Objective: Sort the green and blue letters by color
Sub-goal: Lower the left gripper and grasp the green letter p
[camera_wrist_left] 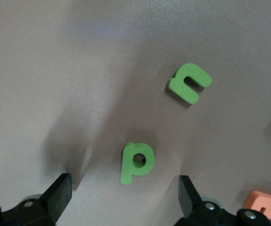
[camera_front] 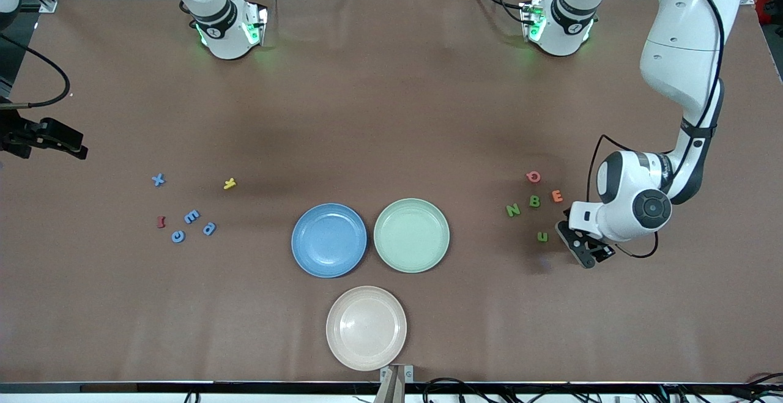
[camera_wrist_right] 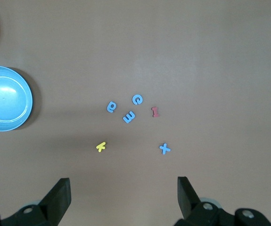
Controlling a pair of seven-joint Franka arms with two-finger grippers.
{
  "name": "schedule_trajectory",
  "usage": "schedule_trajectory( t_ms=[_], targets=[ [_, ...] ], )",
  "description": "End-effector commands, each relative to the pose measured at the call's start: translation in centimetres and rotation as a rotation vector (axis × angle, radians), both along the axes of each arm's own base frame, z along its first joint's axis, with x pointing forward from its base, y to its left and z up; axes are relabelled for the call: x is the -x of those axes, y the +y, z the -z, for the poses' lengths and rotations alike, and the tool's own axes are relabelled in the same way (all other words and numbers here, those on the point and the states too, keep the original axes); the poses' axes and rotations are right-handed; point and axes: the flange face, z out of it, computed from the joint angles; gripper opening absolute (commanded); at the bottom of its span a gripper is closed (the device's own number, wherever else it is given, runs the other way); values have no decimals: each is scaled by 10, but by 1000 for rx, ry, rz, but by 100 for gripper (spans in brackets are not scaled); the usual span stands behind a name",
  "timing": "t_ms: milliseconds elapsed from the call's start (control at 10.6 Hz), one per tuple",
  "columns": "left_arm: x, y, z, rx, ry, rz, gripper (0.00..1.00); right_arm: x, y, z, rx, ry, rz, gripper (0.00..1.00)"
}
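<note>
Three plates stand near the middle of the table (camera_front: 391, 115), toward the edge nearest the front camera, and all three hold nothing. The blue plate (camera_front: 329, 240) and the green plate (camera_front: 411, 235) sit side by side, rims just apart, the blue one toward the right arm's end. The beige plate (camera_front: 366, 328) lies nearer to the front camera than both, close to the table's edge.

No letter is in any plate. The four blue letters lie loose toward the right arm's end of the table: the X (camera_front: 158, 179), the E (camera_front: 192, 216), the C (camera_front: 178, 236) and the a (camera_front: 209, 229), with a dark red letter (camera_front: 161, 222) and a yellow letter (camera_front: 229, 184) among them. The green letters lie toward the left arm's end: the N (camera_front: 512, 210), the B (camera_front: 534, 201) and the u (camera_front: 542, 237), beside a pink Q (camera_front: 533, 176) and an orange E (camera_front: 556, 195). The green p (camera_wrist_left: 136, 162) shows in the left wrist view, flat on the table between the jaws.

The left gripper (camera_front: 575, 245) hangs low over the p, claw wide, touching nothing. The right gripper (camera_wrist_right: 123, 200) waits high over the table's end by the blue letters, claw wide and holding nothing
</note>
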Motion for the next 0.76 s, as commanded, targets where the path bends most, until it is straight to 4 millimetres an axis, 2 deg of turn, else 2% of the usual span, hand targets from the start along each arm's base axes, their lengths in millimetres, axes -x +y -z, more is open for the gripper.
schedule_trajectory(
  t_ms=[0,662],
  targets=[
    [4,-11,-5,13,-13,2,100,1,0,-1,4,-4,14,100],
    [2,-10,-4,22,-15,-16,100,1,0,-1,4,-6,55,100]
  ],
)
